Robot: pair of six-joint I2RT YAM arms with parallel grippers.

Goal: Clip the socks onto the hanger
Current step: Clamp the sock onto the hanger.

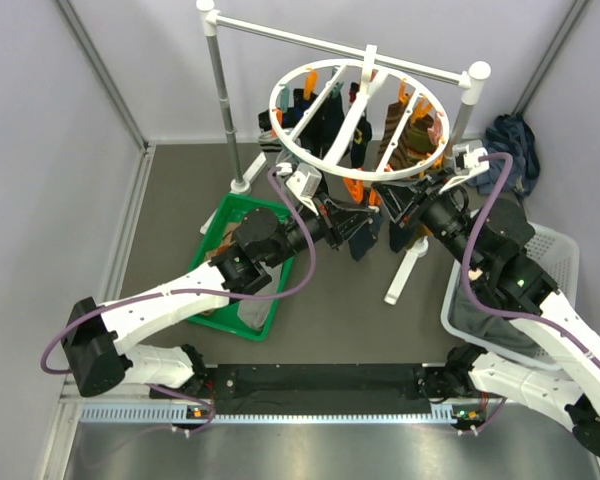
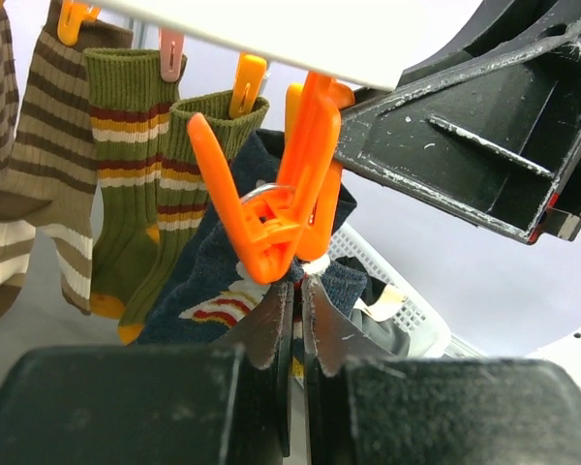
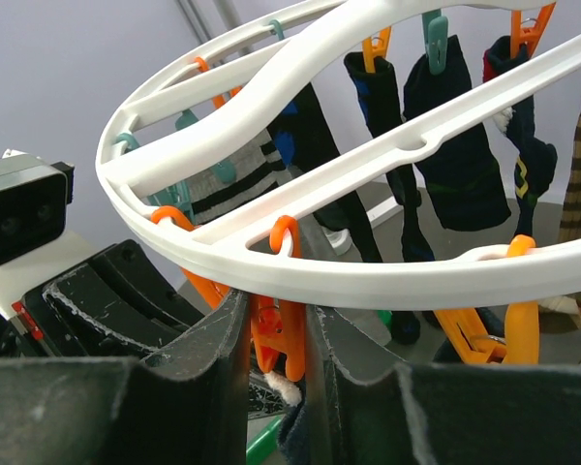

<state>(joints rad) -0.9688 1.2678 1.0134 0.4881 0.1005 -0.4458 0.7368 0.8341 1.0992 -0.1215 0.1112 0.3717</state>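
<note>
Top external. A: Where does the work lie?
B: At the near rim of the hanger (image 1: 358,118), which hangs from the rail (image 1: 330,42) above the counter (image 1: 350,310). The left tool (image 1: 338,218) and right tool (image 1: 392,205) meet there from either side. A navy sock (image 1: 364,240) hangs between them, long axis straight down.

Left wrist. A: State of the left tool?
B: Closed on the sock's cuff, pinching it from below. The cuff sits directly under the mouth of an orange clip (image 2: 276,208). I cannot tell whether it is inside the mouth. In my judgement, the coming move turns on that short upward approach.

Right wrist. A: And the right?
B: Clamped across that clip's handles, just beneath the ring. It is the arm nearer the clip. Beyond it, other socks (image 3: 455,145) hang clipped.
A: Any markings?
B: No brand, label or legible writing in any view.
</note>
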